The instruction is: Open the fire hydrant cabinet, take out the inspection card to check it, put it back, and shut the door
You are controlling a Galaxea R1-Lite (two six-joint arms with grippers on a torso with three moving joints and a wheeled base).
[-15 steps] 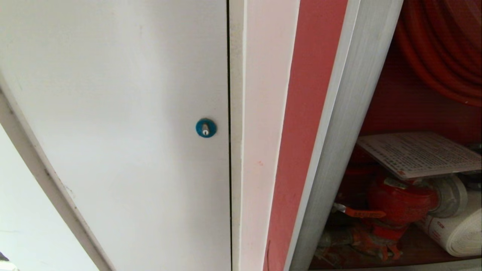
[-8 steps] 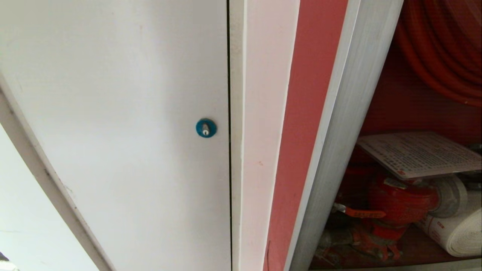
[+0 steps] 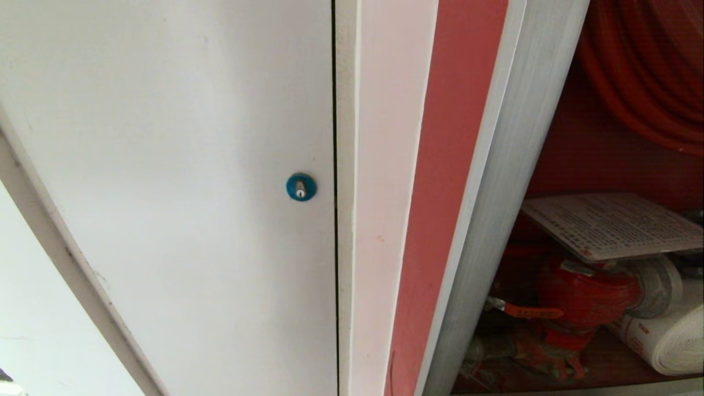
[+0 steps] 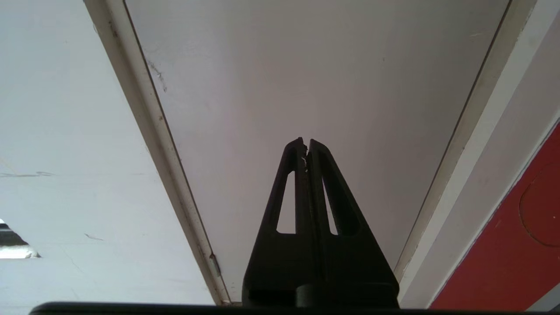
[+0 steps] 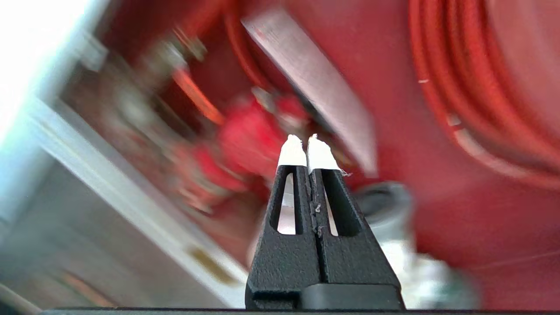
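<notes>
The fire hydrant cabinet (image 3: pixel 599 165) stands open to the right of a plain door (image 3: pixel 165 165) with a round lock (image 3: pixel 301 187). Inside, the coiled hose (image 3: pixel 643 71) hangs above the inspection card (image 3: pixel 610 224), which lies over the valve (image 3: pixel 583 297); a rolled hose (image 3: pixel 668 335) lies at the valve's right.

1. Left gripper (image 4: pixel 306 142): black fingers pressed together, tips touching, nothing between them.
2. Left gripper seen only in its own wrist view; the arm does not show in the head view.
3. Right gripper (image 5: pixel 306 139): fingers closed tight, white-tipped pads meeting, holding nothing.
4. Right gripper seen only in its own wrist view; right arm not in the head view either.
</notes>
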